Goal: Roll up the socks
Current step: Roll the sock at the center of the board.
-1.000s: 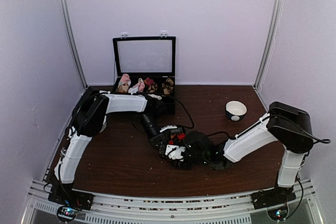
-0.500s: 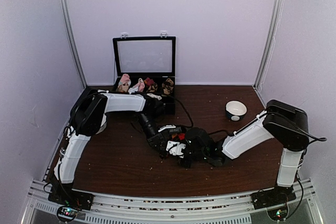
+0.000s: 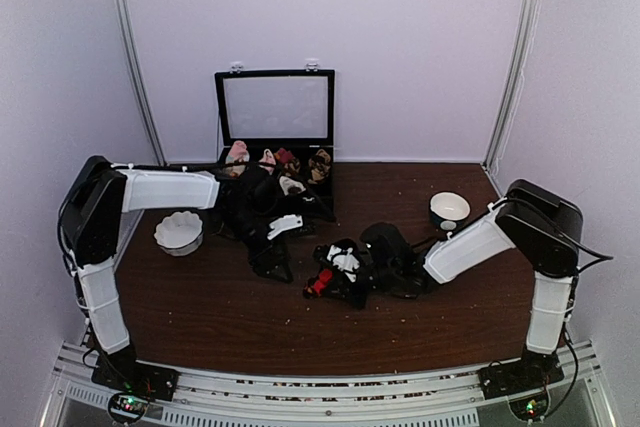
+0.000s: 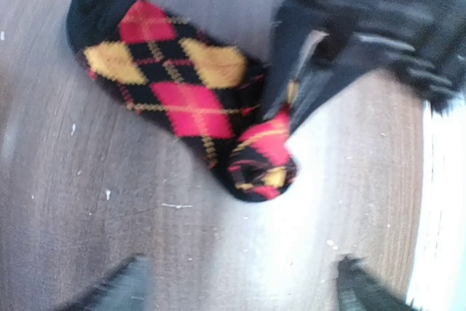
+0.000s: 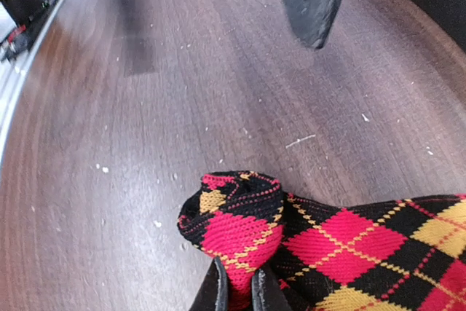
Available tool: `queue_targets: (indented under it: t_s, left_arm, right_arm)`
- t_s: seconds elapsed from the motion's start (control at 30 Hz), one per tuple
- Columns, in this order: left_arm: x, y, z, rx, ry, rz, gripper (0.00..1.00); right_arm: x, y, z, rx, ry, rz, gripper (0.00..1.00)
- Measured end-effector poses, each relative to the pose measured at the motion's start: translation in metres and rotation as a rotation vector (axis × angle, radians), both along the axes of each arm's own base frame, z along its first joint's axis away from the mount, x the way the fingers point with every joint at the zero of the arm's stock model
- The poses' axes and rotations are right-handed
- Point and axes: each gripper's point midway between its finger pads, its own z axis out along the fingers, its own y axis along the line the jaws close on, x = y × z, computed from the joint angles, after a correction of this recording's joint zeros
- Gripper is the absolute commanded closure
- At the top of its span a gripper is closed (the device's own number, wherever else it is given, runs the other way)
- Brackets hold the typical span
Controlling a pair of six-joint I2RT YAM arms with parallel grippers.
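within the last second the left gripper (image 4: 237, 298) was opened and drawn away from the middle of the table (image 3: 220, 317) toward the upper left of the overhead view. its fingers were seen spread wide at the bottom corners of its own wrist view, with nothing between them. the right gripper (image 5: 241, 290) was closed in the same interval, and its fingers were seen pinched nearly together on the rolled end of the argyle sock (image 4: 175, 85) (the red-and-orange one). the sock was left lying on the wood at the centre of the overhead view. only one end was curled into a small roll, and the rest was laid flat, stretched toward the upper left of the left wrist view. from this it was judged that the roll had been started but not finished: the hold was passed to the right side, and most of the length remained to be wound. the white bowl (image 3: 178, 232) at the left, mostly hidden by the arm earlier, was uncovered. whether a second sock was lying beneath the first could not be told
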Motion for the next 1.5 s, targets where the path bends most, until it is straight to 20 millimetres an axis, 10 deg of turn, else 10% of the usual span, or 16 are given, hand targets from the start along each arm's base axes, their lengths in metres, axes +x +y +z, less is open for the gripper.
queue_targets:
  t_s: [0.57, 0.9, 1.2, 1.5]
  left_arm:
    - [-0.009, -0.035, -0.007, 0.003, -0.372, -0.211, 0.02]
    - [0.095, 0.028, 0.051, 0.1, -0.627, 0.262, 0.07]
    - [-0.037, -0.031, 0.016, -0.008, -0.546, -0.264, 0.21]
    - [-0.045, -0.035, -0.041, 0.059, -0.441, -0.427, 0.25]
  right_arm:
    - [0.013, -0.003, -0.002, 0.085, 0.313, -0.037, 1.0]
    - [0.013, -0.003, -0.002, 0.092, 0.351, -0.031, 1.0]
    - [0.015, -0.003, -0.003, 0.116, 0.447, -0.037, 1.0]
    - [0.015, 0.0, -0.004, 0.142, 0.57, 0.001, 1.0]
